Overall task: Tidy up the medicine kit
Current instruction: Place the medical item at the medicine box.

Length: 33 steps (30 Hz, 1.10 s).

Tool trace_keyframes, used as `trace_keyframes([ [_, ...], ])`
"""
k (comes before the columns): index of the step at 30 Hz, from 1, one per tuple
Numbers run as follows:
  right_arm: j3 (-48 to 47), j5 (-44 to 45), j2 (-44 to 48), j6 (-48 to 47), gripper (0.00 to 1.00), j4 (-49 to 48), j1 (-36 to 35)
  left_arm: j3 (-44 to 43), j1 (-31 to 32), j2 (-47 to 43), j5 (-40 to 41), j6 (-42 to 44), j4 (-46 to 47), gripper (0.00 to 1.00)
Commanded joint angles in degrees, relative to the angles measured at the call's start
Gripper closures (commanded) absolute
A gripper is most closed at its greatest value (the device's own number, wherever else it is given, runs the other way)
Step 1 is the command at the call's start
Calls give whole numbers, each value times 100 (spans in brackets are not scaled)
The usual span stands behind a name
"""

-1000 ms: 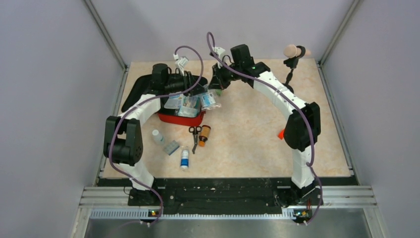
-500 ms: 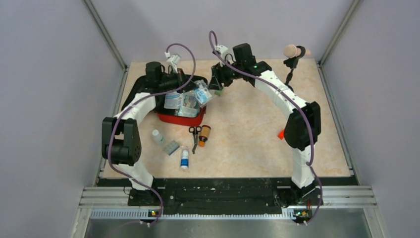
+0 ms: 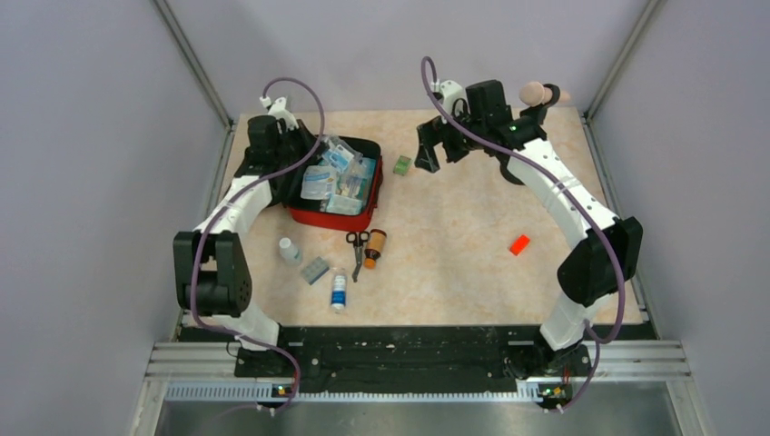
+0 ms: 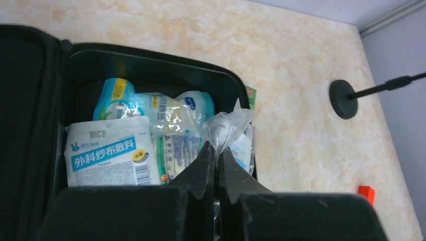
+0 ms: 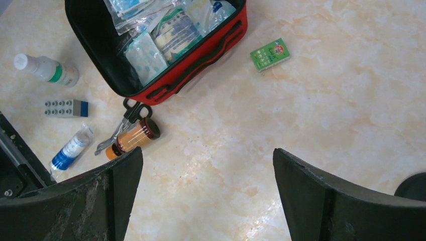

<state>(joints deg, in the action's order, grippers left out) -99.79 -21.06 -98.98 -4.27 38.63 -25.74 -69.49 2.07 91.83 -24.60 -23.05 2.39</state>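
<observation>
The left fingers (image 4: 200, 168) are pressed together on a crumpled corner of a clear packet (image 4: 228, 125), which stands up just ahead of their tips. The open medicine kit (image 4: 150, 60) lies directly beneath and ahead of them, and the packet's lower part hangs above the other pouches over the back-middle of the kit. A white gauze packet (image 4: 108, 155) lies flat to the fingers' left, inside the same tray.

The right fingers (image 5: 90, 201) are spread as wide as they go and hold nothing. They hang above bare bench (image 5: 326, 100), well apart from the kit, which lies ahead and to their left with its red wall running slantwise. A small green box (image 5: 270, 54) rests on the bench between these fingers and the kit, just beside the kit's corner.

The left arm is much the nearer to the kit, so settling the packet is probably its job. The green box looks better suited to the right arm. Its long side runs nearly parallel to the line between the two fingers, so the wrist would likely need to turn before closing across the narrow side.
</observation>
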Motion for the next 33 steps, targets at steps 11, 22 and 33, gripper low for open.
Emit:
trace_keyframes([
  [11,-5,-403,23,128,1,-18,-29,-166,142,1082,862,-1108,166,99],
  [22,151,-413,38,147,1,-73,-28,-167,497,1438,1502,-1588,57,82],
  [33,400,-340,169,-11,1,-74,-29,-554,478,735,1739,-957,-521,40],
])
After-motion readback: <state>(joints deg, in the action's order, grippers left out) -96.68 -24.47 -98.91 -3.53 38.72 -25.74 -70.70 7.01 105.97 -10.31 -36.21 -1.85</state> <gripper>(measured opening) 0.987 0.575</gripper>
